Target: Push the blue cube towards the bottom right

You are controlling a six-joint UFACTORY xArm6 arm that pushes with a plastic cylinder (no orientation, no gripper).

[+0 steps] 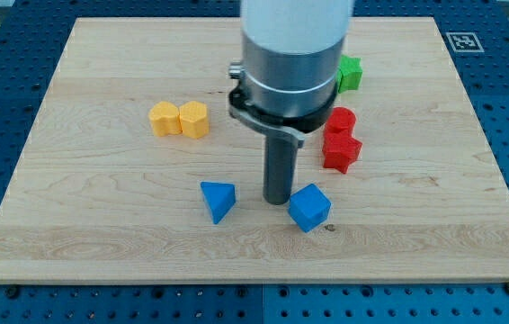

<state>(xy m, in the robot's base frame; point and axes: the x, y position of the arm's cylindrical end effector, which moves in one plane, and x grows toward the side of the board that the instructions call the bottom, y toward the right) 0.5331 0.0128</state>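
Note:
The blue cube (309, 207) lies on the wooden board (102, 225), a little right of centre near the view's bottom. My tip (278, 200) stands on the board just left of the cube, at its upper left side, touching or almost touching it. A blue triangular block (218, 200) lies to the left of my tip, a short gap away.
Two yellow blocks (181, 119) sit side by side at the upper left. A red cylinder (340, 121) and a red block (342, 151) stand right of the rod. A green block (351, 74) is partly hidden behind the arm. A marker tag (463, 41) is at the board's top right corner.

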